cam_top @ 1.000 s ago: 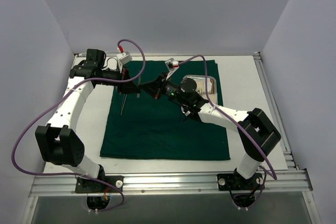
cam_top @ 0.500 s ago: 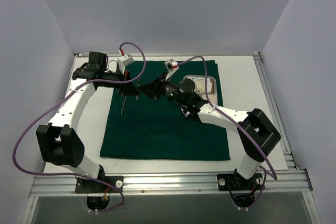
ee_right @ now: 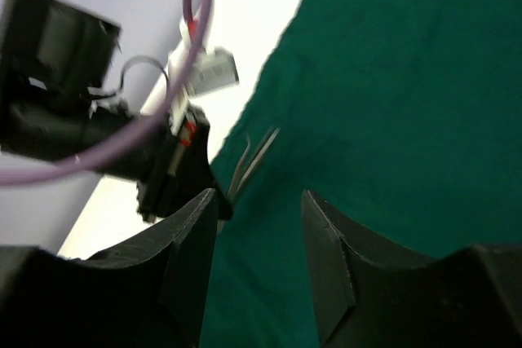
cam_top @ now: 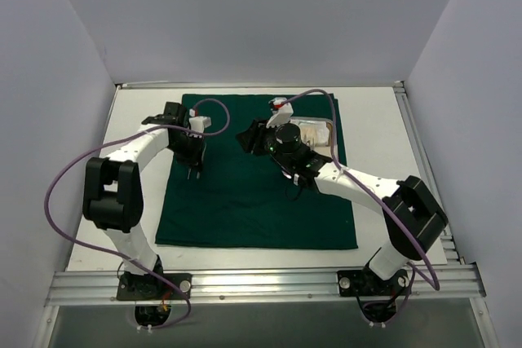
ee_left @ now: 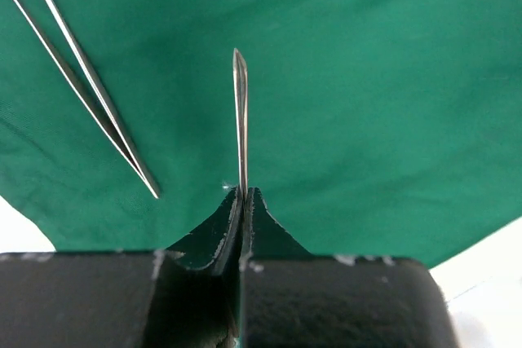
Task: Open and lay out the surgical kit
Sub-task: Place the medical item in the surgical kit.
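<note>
The dark green cloth [cam_top: 261, 201] lies spread flat on the table. My left gripper [cam_top: 193, 158] hovers over the cloth's left part, shut on a slim silver pointed instrument [ee_left: 240, 112] that sticks straight out from its jaws [ee_left: 242, 195]. Slim silver forceps [ee_left: 81, 79] lie on the cloth [ee_left: 367, 79] beside it. My right gripper [cam_top: 249, 138] stands open and holds nothing over the cloth's upper middle; in its own view [ee_right: 259, 201] it faces the left gripper [ee_right: 167, 173] and the forceps [ee_right: 253, 160]. The steel tray [cam_top: 320, 129] sits at the cloth's upper right, partly hidden by the right arm.
White tabletop [cam_top: 143, 201] borders the cloth on the left and right [cam_top: 391, 152]. Purple cables [cam_top: 57, 185] loop from both arms. An aluminium rail [cam_top: 261, 283] runs along the near edge, and grey walls close in three sides.
The right gripper has opened and drawn back to the right from the left gripper. The left arm has folded inward, carrying its shut gripper and the instrument nearer over the cloth.
</note>
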`<state>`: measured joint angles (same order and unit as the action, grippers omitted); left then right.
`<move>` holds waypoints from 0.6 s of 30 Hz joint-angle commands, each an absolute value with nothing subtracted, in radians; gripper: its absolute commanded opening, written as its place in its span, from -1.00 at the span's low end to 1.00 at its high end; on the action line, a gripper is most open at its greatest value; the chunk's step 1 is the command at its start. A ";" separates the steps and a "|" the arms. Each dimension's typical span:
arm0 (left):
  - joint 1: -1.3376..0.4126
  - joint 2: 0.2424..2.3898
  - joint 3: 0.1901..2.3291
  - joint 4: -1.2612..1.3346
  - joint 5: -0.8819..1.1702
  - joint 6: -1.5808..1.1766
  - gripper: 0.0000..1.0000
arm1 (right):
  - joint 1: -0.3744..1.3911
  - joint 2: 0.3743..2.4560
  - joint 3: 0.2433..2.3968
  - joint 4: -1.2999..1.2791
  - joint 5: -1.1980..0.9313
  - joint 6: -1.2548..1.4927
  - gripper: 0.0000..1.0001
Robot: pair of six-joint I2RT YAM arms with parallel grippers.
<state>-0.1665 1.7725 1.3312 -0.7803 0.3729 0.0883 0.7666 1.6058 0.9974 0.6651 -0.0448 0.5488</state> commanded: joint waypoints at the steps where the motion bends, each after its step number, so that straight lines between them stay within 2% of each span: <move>1: -0.221 1.819 1.296 -0.694 0.177 0.054 -0.95 | 0.770 1.529 0.985 0.577 0.139 0.540 -0.18; 18: -0.219 2.012 1.402 -0.675 0.110 -0.035 -0.95 | 0.769 1.459 0.914 0.541 0.207 0.528 -0.19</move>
<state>-0.2306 1.9526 1.3476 -0.7158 0.1314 -0.0185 0.7666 1.5074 0.9215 0.5182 0.1642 0.5411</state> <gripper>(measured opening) 0.038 0.409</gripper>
